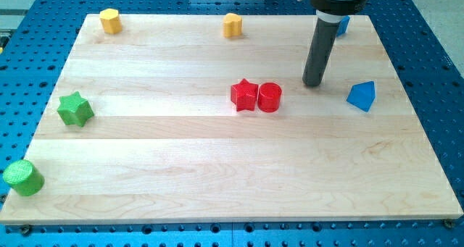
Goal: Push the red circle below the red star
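The red circle (269, 97) is seen near the middle of the wooden surface (217, 174), touching the right side of the red star (245, 95). The tool is a plain rod that neither opens nor holds anything; my tip (313, 83) is set on the surface, up and to the view's right of the red circle, apart from it, with a blue block (362, 96) further right.

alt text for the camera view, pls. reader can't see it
On a pale wooden board, a red circle sits touching the right side of a red star, with my tip on the board just up and right of them. Yellow blocks sit along the top, green ones at left, blue ones at right.
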`<state>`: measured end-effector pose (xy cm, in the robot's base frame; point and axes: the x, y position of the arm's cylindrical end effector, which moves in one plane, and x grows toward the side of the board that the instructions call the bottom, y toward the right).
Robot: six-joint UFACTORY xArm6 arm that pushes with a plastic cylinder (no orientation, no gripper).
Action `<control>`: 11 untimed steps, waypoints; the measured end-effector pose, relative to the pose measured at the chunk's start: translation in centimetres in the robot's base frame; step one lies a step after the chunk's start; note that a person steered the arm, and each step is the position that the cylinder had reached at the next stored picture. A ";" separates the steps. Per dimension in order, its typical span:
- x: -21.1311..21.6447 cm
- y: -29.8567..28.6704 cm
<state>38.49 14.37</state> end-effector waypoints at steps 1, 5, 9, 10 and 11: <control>0.4 -0.2; 0.7 -4.5; 1.4 -4.5; 3.7 -4.5; 7.3 -10.5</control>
